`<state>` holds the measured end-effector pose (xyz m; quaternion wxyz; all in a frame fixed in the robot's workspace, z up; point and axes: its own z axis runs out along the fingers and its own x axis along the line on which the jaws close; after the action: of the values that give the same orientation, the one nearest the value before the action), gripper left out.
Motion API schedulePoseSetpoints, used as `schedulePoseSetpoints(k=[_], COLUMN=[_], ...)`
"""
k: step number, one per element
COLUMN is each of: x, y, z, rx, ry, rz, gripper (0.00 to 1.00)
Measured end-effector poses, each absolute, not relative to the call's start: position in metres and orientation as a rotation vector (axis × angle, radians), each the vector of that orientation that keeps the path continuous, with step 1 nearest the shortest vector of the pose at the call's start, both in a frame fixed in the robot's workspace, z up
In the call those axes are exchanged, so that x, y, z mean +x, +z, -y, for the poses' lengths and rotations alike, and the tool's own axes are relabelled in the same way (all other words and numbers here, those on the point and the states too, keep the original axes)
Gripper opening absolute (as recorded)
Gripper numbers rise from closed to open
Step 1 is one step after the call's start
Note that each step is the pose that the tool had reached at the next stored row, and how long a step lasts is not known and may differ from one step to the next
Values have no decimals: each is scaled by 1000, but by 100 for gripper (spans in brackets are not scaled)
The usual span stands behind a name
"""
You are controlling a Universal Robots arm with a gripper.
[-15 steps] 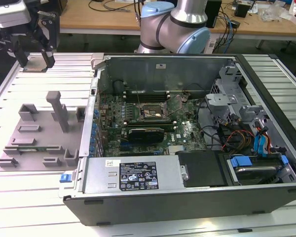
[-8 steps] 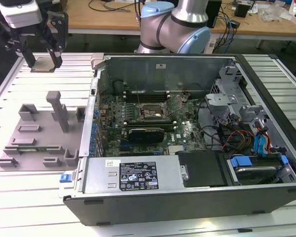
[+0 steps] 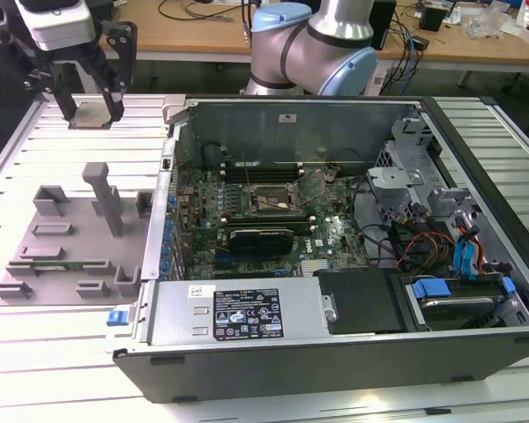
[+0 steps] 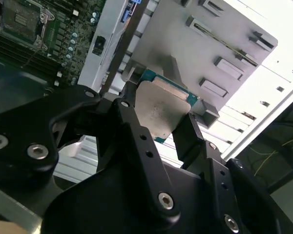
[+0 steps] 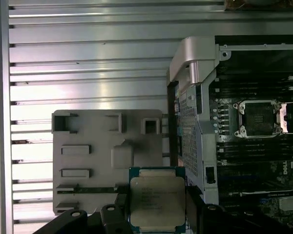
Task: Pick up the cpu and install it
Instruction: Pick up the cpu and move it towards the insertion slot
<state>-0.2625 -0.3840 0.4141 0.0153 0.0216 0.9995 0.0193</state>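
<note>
Gripper (image 3: 93, 116) clamped on cpu (image 5: 157, 200) by two opposite edges. Chip is held flat, lid up, near-square with no clear long axis. Silver-grey lid, green rim.

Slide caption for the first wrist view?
Claw gripping the cpu, with the grey tray and the motherboard socket beyond.

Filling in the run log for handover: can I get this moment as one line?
gripper: shut on cpu | position: held up at exterior view's left of computer case | motherboard socket: empty
</note>
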Motion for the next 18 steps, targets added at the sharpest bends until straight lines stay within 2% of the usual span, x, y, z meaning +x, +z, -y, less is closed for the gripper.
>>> schedulePoseSetpoints(k=[18], x=[-205], y=[414], z=[384], rx=[67], ry=[60], rz=[-3110], gripper=[55])
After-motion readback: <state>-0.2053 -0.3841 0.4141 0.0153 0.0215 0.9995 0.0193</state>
